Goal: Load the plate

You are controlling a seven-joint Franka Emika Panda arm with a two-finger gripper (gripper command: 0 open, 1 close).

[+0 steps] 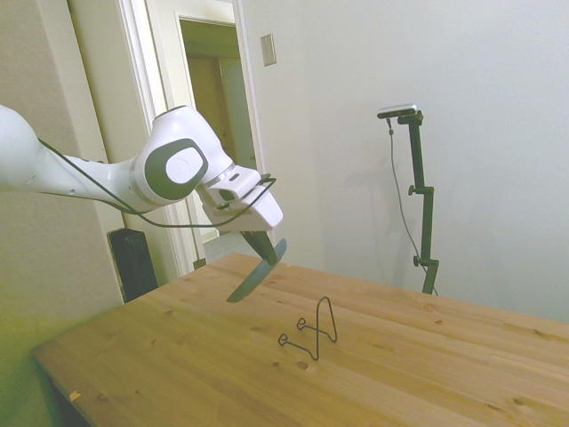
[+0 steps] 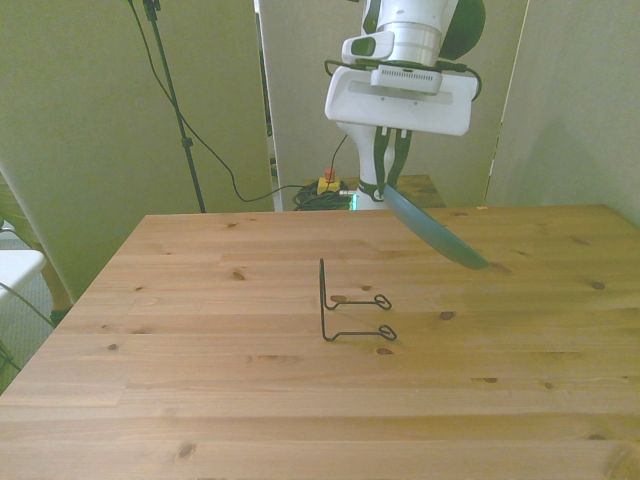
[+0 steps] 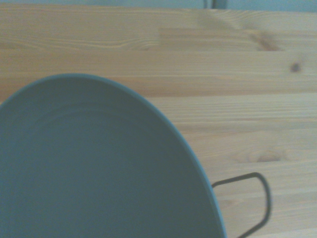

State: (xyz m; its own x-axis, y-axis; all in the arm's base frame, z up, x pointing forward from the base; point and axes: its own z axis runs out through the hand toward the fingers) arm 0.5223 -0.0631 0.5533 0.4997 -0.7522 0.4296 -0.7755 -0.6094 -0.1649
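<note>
The dark teal-grey plate (image 1: pixel 256 269) hangs tilted in the air above the wooden table (image 1: pixel 400 374), held by its upper rim. My gripper (image 1: pixel 263 246) is shut on that rim. In the front view the plate (image 2: pixel 434 231) slants down toward the front view's right from the gripper (image 2: pixel 384 186). Up close, the plate (image 3: pixel 94 168) fills the lower left of the wrist view. A thin black wire stand (image 2: pixel 345 305) sits on the table below, toward the front view's left of the plate; the stand (image 1: pixel 313 331) holds nothing.
One loop of the wire stand (image 3: pixel 252 201) shows past the plate's rim in the wrist view. The table (image 2: pixel 200 400) stretches wide around the stand. A small yellow object (image 2: pixel 327 185) lies on a wooden surface beyond the far edge.
</note>
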